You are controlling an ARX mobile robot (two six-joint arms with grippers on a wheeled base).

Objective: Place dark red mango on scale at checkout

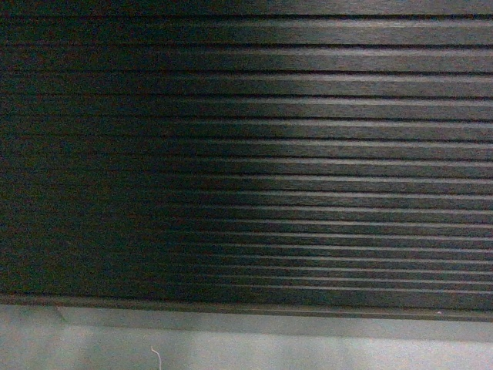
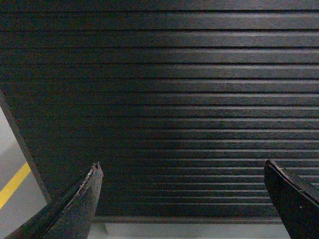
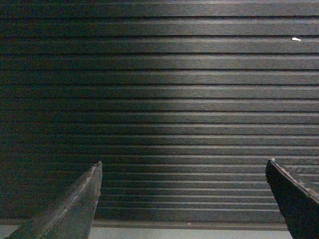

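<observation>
All three views are filled by the ribbed black front of the checkout bench (image 1: 246, 154), which stands close ahead, with only a strip of pale floor (image 1: 231, 347) showing beneath it. Neither the dark red mango nor the scale appears in any view, so where they lie cannot be told from here; presumably the bench top, above the frame, carries the scale. The left claw (image 2: 182, 199) hangs with its jaws spread wide and nothing between them, and the right claw (image 3: 182, 199) is the same, wide apart and empty, both pointing at the ribbed panel. The main risk, as I judge it, is blindness: with every camera facing the panel, any reach would be made without sight of the fruit or the platform. A second risk is contact, since the base sits near the bench and an arm raised carelessly could scrape or catch its fingertips (image 2: 94, 172) on the ribs or the overhang of the top. At the left edge of the left wrist view the panel ends beside a yellow floor line (image 2: 12, 184), so drifting that way could carry the robot past the bench end.
</observation>
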